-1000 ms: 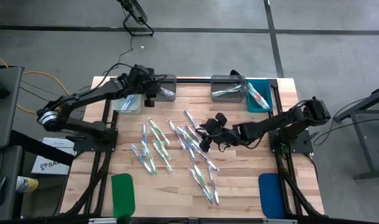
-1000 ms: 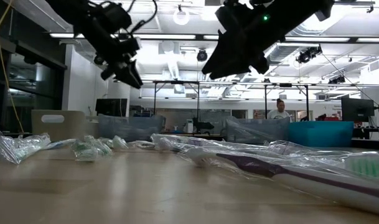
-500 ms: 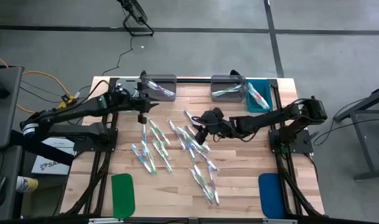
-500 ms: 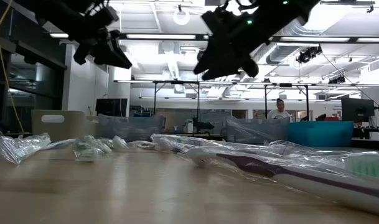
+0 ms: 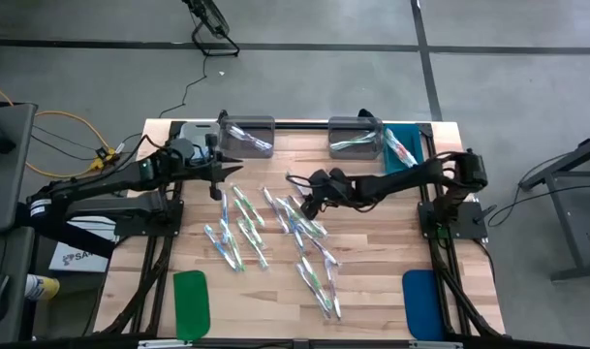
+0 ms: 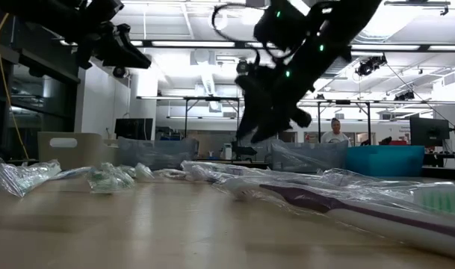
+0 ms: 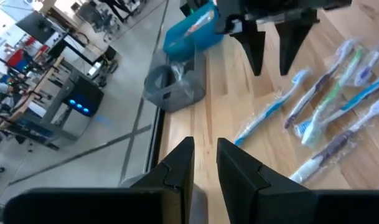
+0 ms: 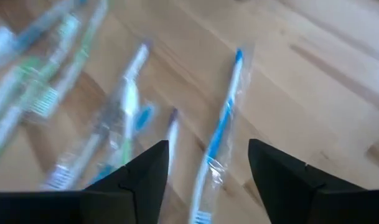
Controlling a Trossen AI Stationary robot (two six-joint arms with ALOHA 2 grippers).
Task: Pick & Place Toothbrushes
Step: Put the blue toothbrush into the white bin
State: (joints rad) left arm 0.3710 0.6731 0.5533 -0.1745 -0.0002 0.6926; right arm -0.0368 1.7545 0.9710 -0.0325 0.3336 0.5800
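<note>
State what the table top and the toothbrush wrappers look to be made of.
Table top: pale wood planks, matte, judging by the visible grain and seams. Toothbrushes: wrappers look like thin clear plastic film, glossy and crinkled, with the coloured handles showing through.

- A robotics lab or workshop, in an open industrial hall.
- Bare grey concrete floor (image 5: 304, 82) with dark seams around the wooden desk (image 5: 372, 242).
- Overhead strip lights (image 6: 212, 45) and exposed ducts (image 6: 361, 41) under a white ceiling.
- More workstations on metal frames (image 6: 212, 104) stand behind, with monitors (image 6: 134, 127) on them.
- A person (image 6: 333, 133) stands far back among the benches.
- Yellow cables (image 5: 52, 121) trail across the floor beside the desk.
- Two dark robot arms (image 5: 110, 179) are mounted on the desk frame.
</note>
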